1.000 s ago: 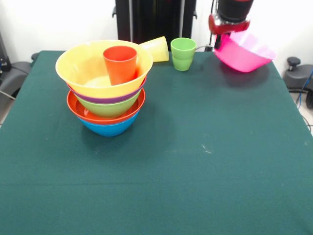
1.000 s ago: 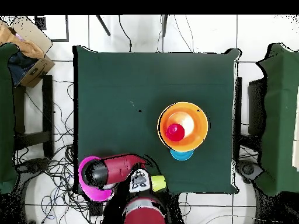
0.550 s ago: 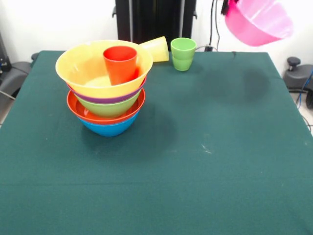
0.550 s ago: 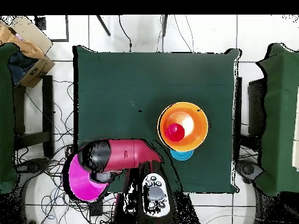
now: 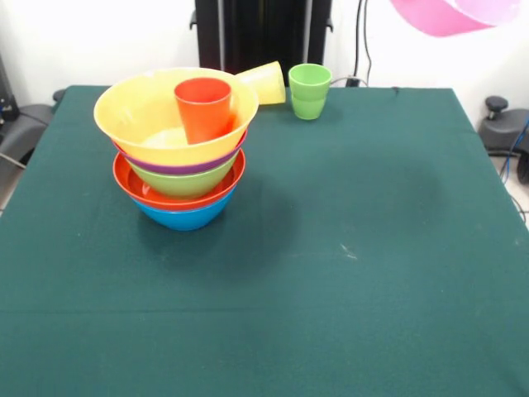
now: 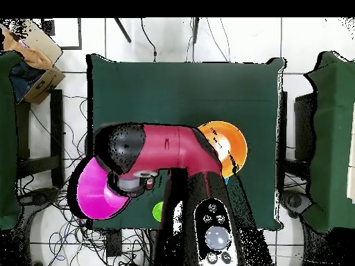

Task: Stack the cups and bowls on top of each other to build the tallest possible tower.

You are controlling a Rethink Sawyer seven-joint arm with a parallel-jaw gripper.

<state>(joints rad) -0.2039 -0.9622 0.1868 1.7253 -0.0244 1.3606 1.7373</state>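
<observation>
Half the pink bowl (image 5: pixel 450 16) cut off; pincer hidden behind arm (image 6: pixel 170 149).

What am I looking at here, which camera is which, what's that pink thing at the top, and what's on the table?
One robot arm, red and black, works at a green table. One picture looks across the table, the other straight down. The pink thing is a large pink bowl the arm has lifted high; the overhead view shows it under the arm's end, but the gripper itself is hidden. On the table stands a pile of nested bowls with a red cup standing in the top yellow-orange one. Behind it a yellow cup lies tipped over, and a green cup stands upright.
</observation>
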